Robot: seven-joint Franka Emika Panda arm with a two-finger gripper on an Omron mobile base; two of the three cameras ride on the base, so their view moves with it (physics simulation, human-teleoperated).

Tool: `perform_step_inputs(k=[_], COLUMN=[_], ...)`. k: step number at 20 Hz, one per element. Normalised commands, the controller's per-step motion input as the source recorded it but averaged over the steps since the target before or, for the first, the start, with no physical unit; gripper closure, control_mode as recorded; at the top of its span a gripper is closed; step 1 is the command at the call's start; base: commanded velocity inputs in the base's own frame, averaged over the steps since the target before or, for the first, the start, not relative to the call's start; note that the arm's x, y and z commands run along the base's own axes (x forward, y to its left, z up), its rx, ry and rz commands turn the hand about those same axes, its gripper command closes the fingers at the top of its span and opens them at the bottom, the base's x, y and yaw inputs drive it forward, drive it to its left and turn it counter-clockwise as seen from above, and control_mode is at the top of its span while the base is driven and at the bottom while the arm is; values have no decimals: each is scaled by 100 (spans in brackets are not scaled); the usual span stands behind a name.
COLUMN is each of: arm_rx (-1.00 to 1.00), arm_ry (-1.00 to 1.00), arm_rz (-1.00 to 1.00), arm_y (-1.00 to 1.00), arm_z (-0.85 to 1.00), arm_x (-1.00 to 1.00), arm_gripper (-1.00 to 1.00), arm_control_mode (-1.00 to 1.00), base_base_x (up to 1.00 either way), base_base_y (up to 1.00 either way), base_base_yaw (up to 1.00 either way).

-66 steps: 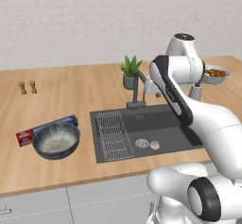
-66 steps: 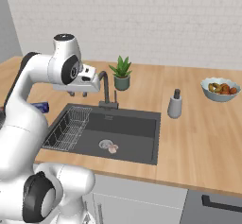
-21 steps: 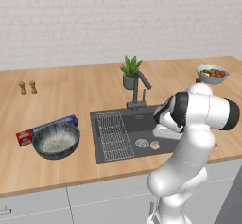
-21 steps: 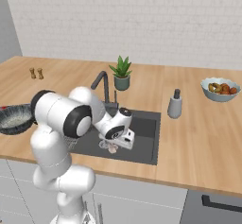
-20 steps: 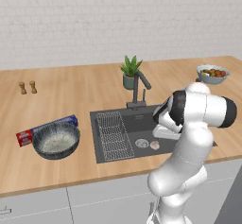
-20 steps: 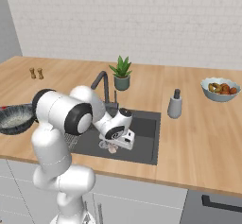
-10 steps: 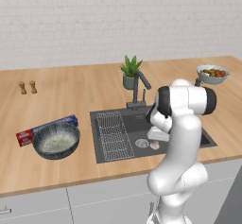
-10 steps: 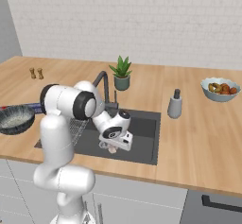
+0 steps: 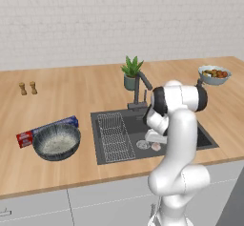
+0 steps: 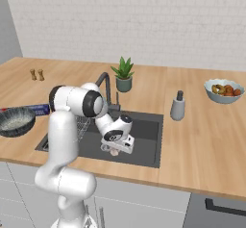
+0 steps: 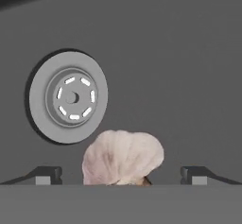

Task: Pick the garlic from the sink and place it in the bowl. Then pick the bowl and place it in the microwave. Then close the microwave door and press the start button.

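The garlic [image 11: 123, 158], a pinkish-white bulb, lies on the floor of the dark sink [image 9: 205, 140] beside the round grey drain [image 11: 68, 97]. My gripper [image 11: 120, 176] hangs low in the basin right over the bulb, open, with one fingertip [image 11: 47, 175] on each side and apart from it. From the base views the hand covers only part of the garlic [image 9: 156, 147] [image 10: 114, 152]. The dark ribbed bowl [image 9: 56, 141] [image 10: 15, 120] stands on the counter left of the sink. The microwave and its door are out of view.
A wire rack [image 9: 114, 134] fills the sink's left half, with the dark faucet [image 9: 140, 84] and a potted plant [image 9: 130, 72] behind. A foil box [image 9: 28, 135] lies by the bowl. A soap dispenser [image 10: 178, 106] and a pale food bowl [image 10: 224, 90] stand to the right.
The arm has folded down and swung left over the basin, bringing the hand lower onto the garlic. The jaws have stayed open and the garlic has not moved.
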Motion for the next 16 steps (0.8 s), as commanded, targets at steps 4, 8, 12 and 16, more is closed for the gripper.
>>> perform_step_inputs(k=[4, 8, 12, 16], arm_rx=[0, 0, 0, 0], arm_ry=[0, 0, 0, 0], arm_rz=[0, 0, 0, 0], arm_y=[3, 14, 22, 16], arm_z=[-30, -24, -21, -26], arm_x=[2, 0, -15, -18], arm_gripper=[-100, -100, -100, -100], arm_control_mode=[-100, -100, -100, -100], base_base_x=[0, 0, 0, 0], base_base_y=[0, 0, 0, 0], base_base_yaw=[0, 0, 0, 0])
